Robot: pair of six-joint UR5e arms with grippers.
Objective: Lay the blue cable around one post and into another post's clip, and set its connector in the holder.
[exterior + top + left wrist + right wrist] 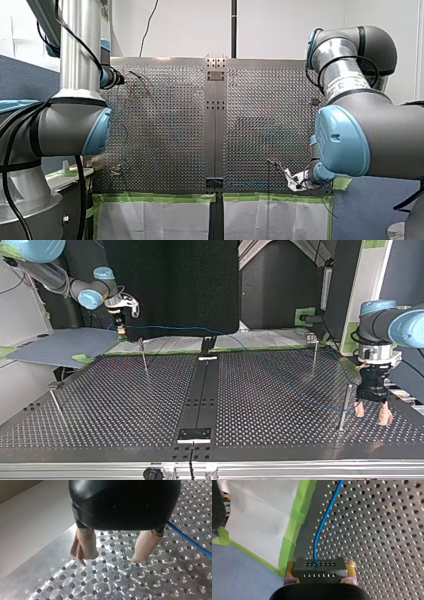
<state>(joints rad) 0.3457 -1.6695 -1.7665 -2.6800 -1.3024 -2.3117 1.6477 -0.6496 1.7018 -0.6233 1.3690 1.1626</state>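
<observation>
In the right wrist view my right gripper (319,574) is shut on a grey perforated connector (319,567), held between its yellow pads (350,567). The blue cable (322,525) leaves the connector and runs ahead over the perforated table. At the top view's far left my right gripper (120,328) hangs above the table's edge, and the cable (200,329) stretches from it towards the right. My left gripper (371,413) stands open at the near right beside a thin post (344,407). Its beige pads (83,545) hover just above the holes, and the cable (190,540) passes beside them.
Other thin posts stand at the far left (144,356), far right (314,357) and near left (56,407) of the top view. A black strip (202,390) runs down the table's middle, with a small black fixture (206,346) at its far end. Green tape (292,535) borders the table's edge.
</observation>
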